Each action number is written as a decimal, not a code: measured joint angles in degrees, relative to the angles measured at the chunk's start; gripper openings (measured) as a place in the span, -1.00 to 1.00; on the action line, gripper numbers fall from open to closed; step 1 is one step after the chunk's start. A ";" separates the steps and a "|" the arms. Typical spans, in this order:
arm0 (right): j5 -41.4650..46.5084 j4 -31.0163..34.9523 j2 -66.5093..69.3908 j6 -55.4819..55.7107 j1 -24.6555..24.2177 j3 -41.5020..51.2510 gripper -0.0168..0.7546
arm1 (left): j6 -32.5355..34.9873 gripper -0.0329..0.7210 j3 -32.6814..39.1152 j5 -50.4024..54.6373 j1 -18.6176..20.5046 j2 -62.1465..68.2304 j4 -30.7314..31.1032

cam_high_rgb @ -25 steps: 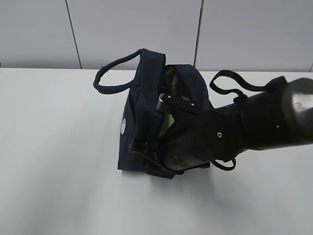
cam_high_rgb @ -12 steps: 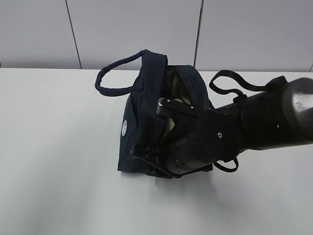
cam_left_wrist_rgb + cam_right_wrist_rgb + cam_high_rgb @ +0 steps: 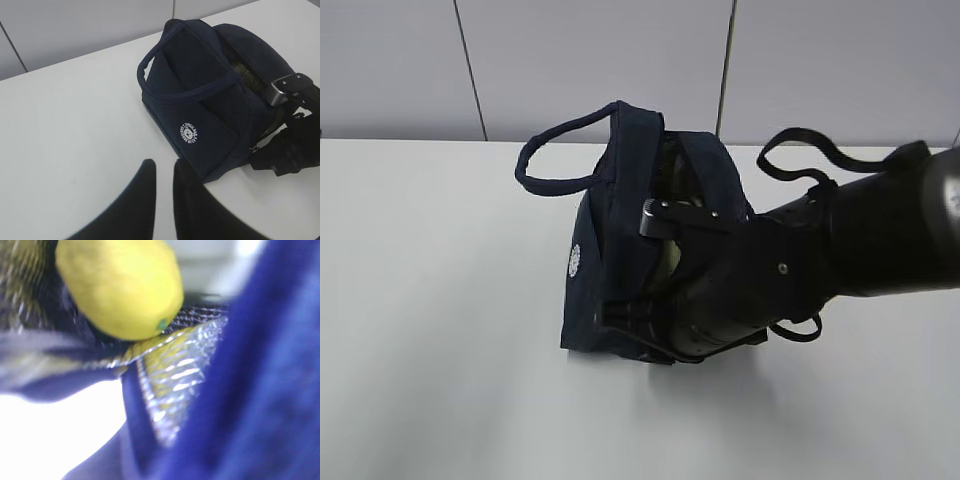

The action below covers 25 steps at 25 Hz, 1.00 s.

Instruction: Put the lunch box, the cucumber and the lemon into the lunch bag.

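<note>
two arms share a white desk (image 3: 440, 300) — the right arm reaches to the front of the navy lunch bag (image 3: 620, 220) from the 3 o'clock side, its claw low at the bag's front edge and closed to its tightest, with the navy fabric pinched in its grip. up close, the lemon (image 3: 120, 287) sits in the bag against the silver lining (image 3: 175, 375). the left claw (image 3: 164, 172) hangs off to the left of the bag, well apart — fingers barely parted, holding nothing.
</note>
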 joint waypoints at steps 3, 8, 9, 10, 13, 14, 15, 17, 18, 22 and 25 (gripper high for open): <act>0.82 -0.88 -1.39 0.00 0.00 0.00 -0.96 | 0.00 -0.76 0.00 0.00 0.00 0.00 0.00; 3.22 -3.05 -3.03 0.00 0.00 0.00 -0.96 | 0.00 -0.76 0.00 0.00 0.00 0.00 0.00; 3.64 -3.23 -3.44 0.00 0.00 0.00 -0.96 | 0.00 -0.76 0.00 0.00 0.00 0.00 0.00; 3.90 -3.73 -3.93 0.00 0.00 0.00 -0.96 | 0.00 -0.76 0.00 0.00 0.00 0.00 0.00; 5.18 -4.96 -5.19 0.00 0.00 0.00 -0.96 | 0.00 -0.76 0.00 0.00 0.00 0.00 0.00; 5.61 -5.50 -5.68 0.00 0.00 0.00 -0.96 | 0.00 -0.76 0.00 0.00 0.00 0.00 0.00; 6.03 -5.88 -6.00 0.00 0.00 0.00 -0.96 | 0.00 -0.76 0.00 0.00 0.00 0.00 0.00; 6.94 -6.20 -6.81 0.00 0.00 0.00 -0.96 | 0.00 -0.76 0.00 0.00 0.00 0.00 0.00; 7.35 -6.34 -7.21 0.00 -0.03 0.00 -0.96 | 0.00 -0.76 0.00 0.00 0.00 0.00 0.00; 9.77 -7.68 -8.56 0.00 -0.26 -0.54 -0.96 | 0.00 -0.76 0.00 0.00 0.00 0.00 0.00; 12.62 -9.00 -8.91 0.00 -0.26 -2.50 -0.96 | 0.00 -0.76 0.00 0.00 0.00 0.00 0.00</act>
